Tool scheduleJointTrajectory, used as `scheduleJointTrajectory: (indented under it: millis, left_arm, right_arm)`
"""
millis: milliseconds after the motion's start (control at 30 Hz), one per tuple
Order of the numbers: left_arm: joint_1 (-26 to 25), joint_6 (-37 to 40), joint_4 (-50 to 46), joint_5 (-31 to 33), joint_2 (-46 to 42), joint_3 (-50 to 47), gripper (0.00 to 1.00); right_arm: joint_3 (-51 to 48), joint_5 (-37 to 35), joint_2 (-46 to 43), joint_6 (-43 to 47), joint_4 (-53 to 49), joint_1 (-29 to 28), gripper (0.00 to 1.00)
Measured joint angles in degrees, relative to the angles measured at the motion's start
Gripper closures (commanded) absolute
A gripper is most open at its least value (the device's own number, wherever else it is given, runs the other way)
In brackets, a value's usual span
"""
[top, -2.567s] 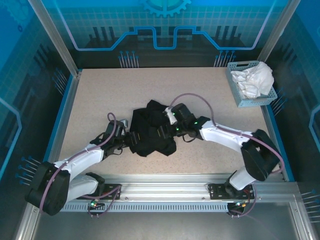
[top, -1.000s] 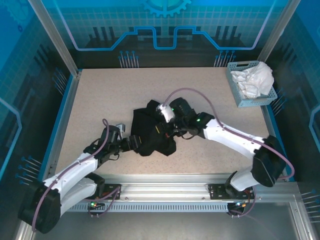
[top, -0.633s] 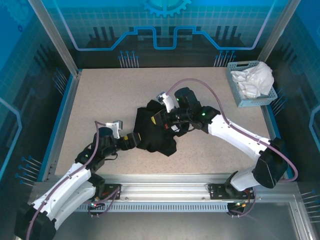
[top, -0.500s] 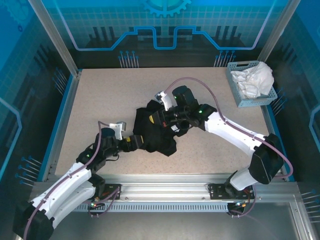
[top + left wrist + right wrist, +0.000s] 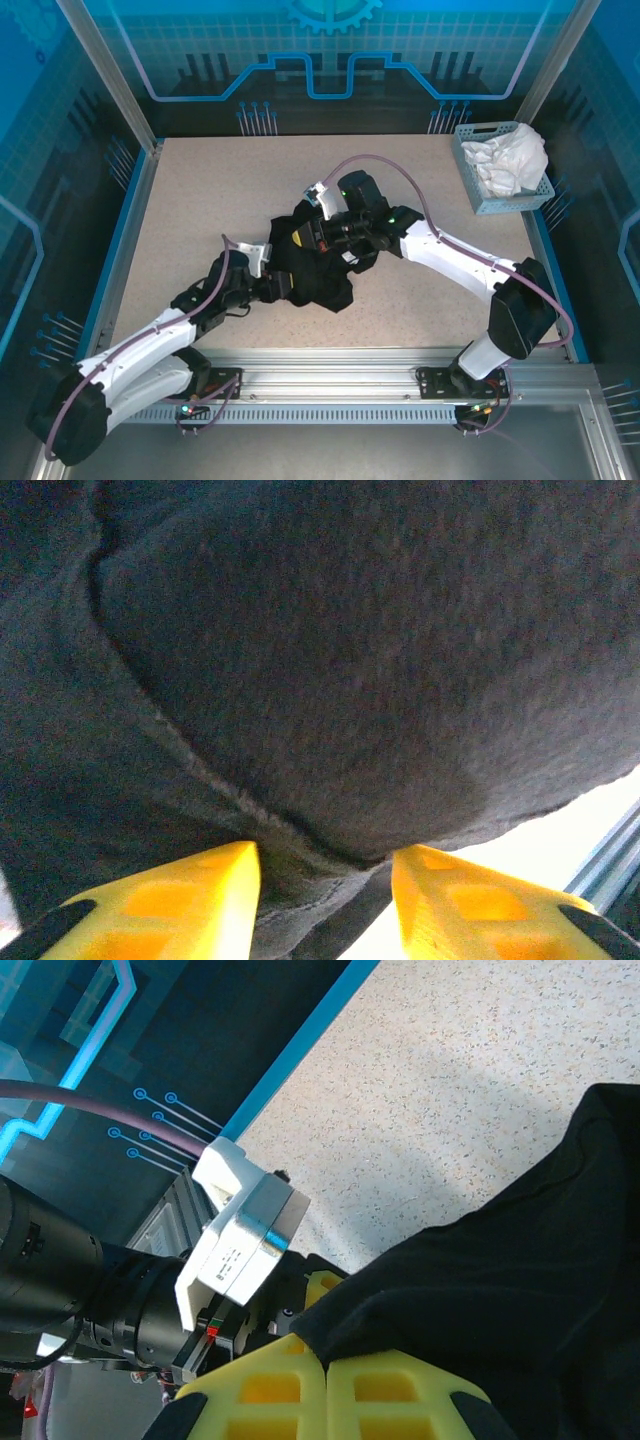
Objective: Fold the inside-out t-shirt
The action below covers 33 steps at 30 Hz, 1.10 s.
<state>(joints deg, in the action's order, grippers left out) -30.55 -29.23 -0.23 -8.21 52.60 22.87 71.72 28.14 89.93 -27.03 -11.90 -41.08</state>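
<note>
**Top external view.** The inside-out t-shirt point(image 5: 318, 270) lies as a crumpled black heap near the middle of the table point(image 5: 200, 190). It is well apart from the basket point(image 5: 500, 207) of white cloth at the far right. Compared with one second earlier, the left gripper point(image 5: 281, 284) has advanced from just beside the heap into its near-left edge, and its jaws have narrowed slightly from about half open. The right gripper point(image 5: 300, 238) has shifted towards the far left, carrying a raised fold of the heap's far-left part with it. Judged from this, the arms are taking a two-point hold so that the bundle can be spread; no fold is yet made. The long axis of the heap runs roughly far to near, leaning slightly to the near right. Collar, hem and sleeves cannot be told apart, so no pointing direction can be given.

**Left wrist view.** The yellow fingers point(image 5: 215, 890) stand partly apart, straddling a seamed edge of the inside-out t-shirt point(image 5: 330, 660). Whether they already pinch it cannot be told.

**Right wrist view.** The right gripper point(image 5: 325, 1368) has its jaws pressed together on a fold of the inside-out t-shirt point(image 5: 520, 1260), which drapes away to the right above the speckled table point(image 5: 480, 1070). The white camera block point(image 5: 238, 1243) of the left wrist sits just beyond that fold, so the two hold points are close together
</note>
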Motion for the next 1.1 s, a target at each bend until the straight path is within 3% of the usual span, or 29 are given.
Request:
scheduleJointTrajectory:
  millis: [233, 500, 600, 833, 1100]
  left_arm:
    - [0.0, 1.36, 1.29, 1.33, 1.49, 2.08, 1.0]
    - [0.26, 2.34, -6.12, 5.01, -11.72, 2.62, 1.0]
    - [0.96, 2.16, -8.24, 5.44, -15.76, 2.6, 1.0]
    - [3.48, 0.44, -12.26, 5.46, -17.09, 2.6, 1.0]
    - [6.64, -2.4, -14.95, 5.46, -17.09, 2.86, 1.0]
  right_arm:
    - [0.31, -2.08, 0.09, 0.5, -1.57, 0.2, 1.0]
    - [5.99, -11.32, 2.69, 4.55, -9.64, 0.26, 0.66]
    - [5.03, -14.69, 1.84, 6.69, -11.26, 0.24, 0.58]
    - [-10.16, -17.7, -7.15, 8.81, -10.32, 0.09, 0.44]
    - [-17.11, -16.7, -7.58, 7.67, -3.23, -1.22, 0.41]
